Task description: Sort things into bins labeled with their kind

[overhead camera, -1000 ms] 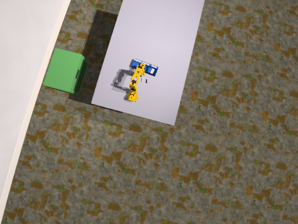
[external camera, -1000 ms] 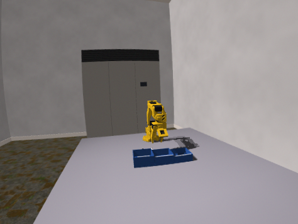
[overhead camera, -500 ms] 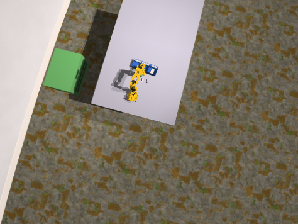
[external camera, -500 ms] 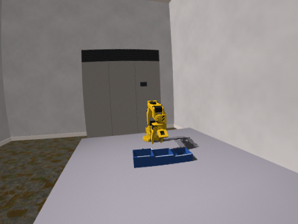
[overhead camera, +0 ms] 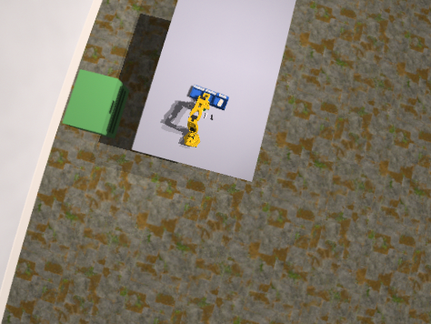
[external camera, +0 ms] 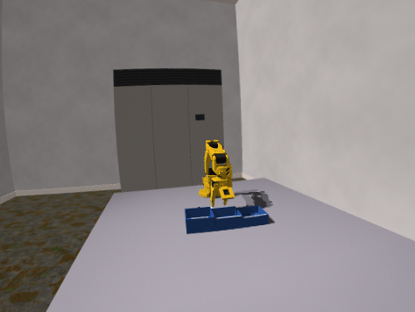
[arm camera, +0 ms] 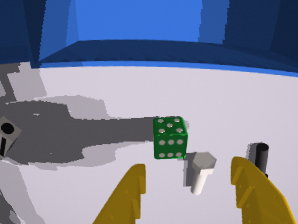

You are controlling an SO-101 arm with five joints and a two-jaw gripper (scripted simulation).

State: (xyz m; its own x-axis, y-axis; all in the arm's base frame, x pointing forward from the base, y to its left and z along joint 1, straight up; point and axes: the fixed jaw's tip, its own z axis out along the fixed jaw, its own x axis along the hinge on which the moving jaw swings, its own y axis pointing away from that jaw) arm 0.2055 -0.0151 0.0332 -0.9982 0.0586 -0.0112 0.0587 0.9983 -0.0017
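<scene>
Jaws stand partly open on my gripper [overhead camera: 205, 96] [external camera: 219, 204] [arm camera: 189, 164], gripping nothing. Just beyond the fingertips I see a pale bolt [arm camera: 198, 181] on the table [overhead camera: 227, 45] [external camera: 245, 272] [arm camera: 75, 82], a black piece [arm camera: 261, 156] to its right. Farther out sits a green die [arm camera: 170, 142], then the blue bins [overhead camera: 196, 92] [external camera: 200, 223] [arm camera: 130, 53], one holding something whitish.

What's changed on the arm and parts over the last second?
Little. The gripper looks opened slightly wider than a second ago, though its fingers are small in the exterior view; it is open, holding nothing. The arm has reached slightly further toward the blue bins; nothing visibly picked up or released. Unchanged: blue bins, pale bolt, dark piece.
</scene>
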